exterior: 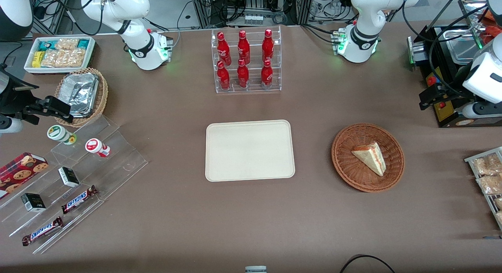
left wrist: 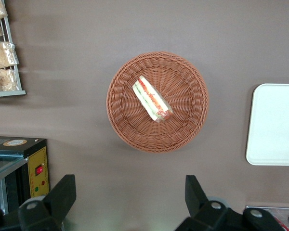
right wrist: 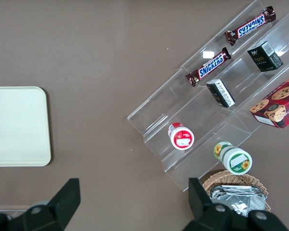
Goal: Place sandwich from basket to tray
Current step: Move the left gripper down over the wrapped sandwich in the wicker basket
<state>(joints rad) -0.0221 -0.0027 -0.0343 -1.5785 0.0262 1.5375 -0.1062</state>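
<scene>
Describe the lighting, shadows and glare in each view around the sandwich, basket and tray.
Front view: even overhead light, the sandwich sharp in the basket, the tray matte without glare, the table's near edge darkened. Left wrist view: the open pincer, above the table beside the basket, looks dark and soft-edged; the tray is washed out, and the basket casts hardly any shadow. Right wrist view: bright glints on the clear plastic steps.

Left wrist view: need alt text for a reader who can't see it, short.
A sandwich wedge lies in a round brown wicker basket on a brown table, seen from above. The open gripper hangs over bare table beside the basket, touching nothing. Part of the cream tray shows at one edge, apart from the basket.
</scene>
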